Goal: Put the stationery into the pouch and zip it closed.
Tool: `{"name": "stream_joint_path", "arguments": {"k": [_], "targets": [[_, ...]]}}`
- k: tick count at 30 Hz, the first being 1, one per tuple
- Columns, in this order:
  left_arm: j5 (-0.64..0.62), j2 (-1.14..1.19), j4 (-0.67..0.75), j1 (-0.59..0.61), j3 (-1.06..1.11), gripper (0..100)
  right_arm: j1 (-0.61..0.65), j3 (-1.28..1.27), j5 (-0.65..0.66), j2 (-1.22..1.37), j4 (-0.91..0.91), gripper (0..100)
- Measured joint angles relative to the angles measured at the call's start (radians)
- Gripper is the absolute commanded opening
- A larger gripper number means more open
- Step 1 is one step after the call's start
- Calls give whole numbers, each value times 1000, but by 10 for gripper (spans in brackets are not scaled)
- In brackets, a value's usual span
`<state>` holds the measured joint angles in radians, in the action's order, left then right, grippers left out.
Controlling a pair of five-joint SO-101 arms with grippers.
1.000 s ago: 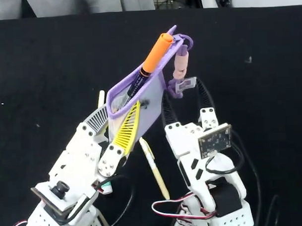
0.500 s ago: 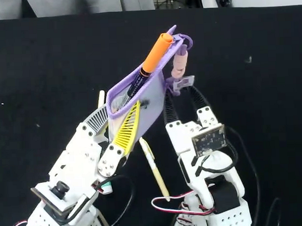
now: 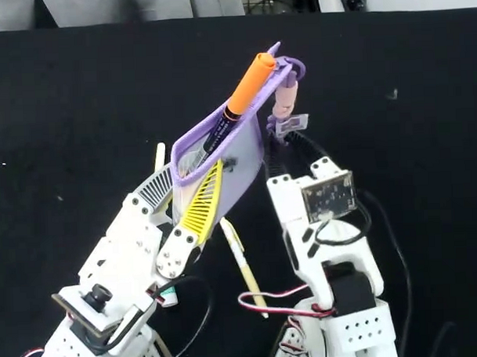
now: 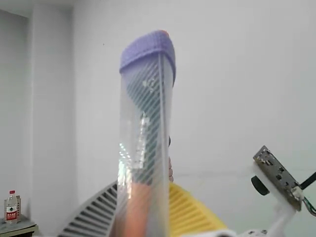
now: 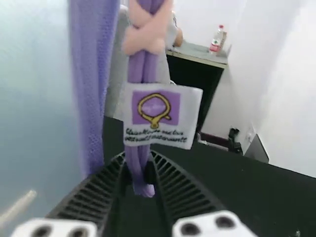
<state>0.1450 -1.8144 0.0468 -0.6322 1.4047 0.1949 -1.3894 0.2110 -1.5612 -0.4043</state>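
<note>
The pouch (image 3: 234, 159) is held up off the table (image 3: 79, 98) near the middle of the scene. It is tilted, with its open purple rim running from the near left up to the far right. An orange-capped marker (image 3: 247, 84) stands in it and sticks out past the far end. In the left wrist view the pouch (image 4: 145, 123) rises straight up between the fingers.

The left gripper (image 3: 184, 196) is clamped on the near end of the pouch, with the yellow finger on one face and the grey finger on the other. Compared with a second ago, the pouch and marker have barely shifted.

At the far end a purple strap (image 3: 285, 95) with a pink knot and a white tag (image 3: 290, 123) hangs down. The right gripper (image 3: 278, 142) is closed on the strap just below the tag. In the right wrist view the strap (image 5: 140, 74) runs down past the tag (image 5: 160, 116) and is pinched between the black fingers (image 5: 168, 190).

The right arm has changed most. It has stretched farther out and closer to the pouch, and the tag now sits a little farther away than before.

A cream pen (image 3: 243, 260) lies on the table between the two arms. A second pale stick (image 3: 159, 158) lies just left of the pouch.
</note>
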Motion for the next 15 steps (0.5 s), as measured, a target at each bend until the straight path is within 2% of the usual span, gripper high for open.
{"name": "stream_joint_path", "arguments": {"k": [8,15], "targets": [[0,-2,0,0,0,29,-17,61,0,35,0,11],[0,-2,0,0,0,30,-21,362,0,41,-80,11]]}}
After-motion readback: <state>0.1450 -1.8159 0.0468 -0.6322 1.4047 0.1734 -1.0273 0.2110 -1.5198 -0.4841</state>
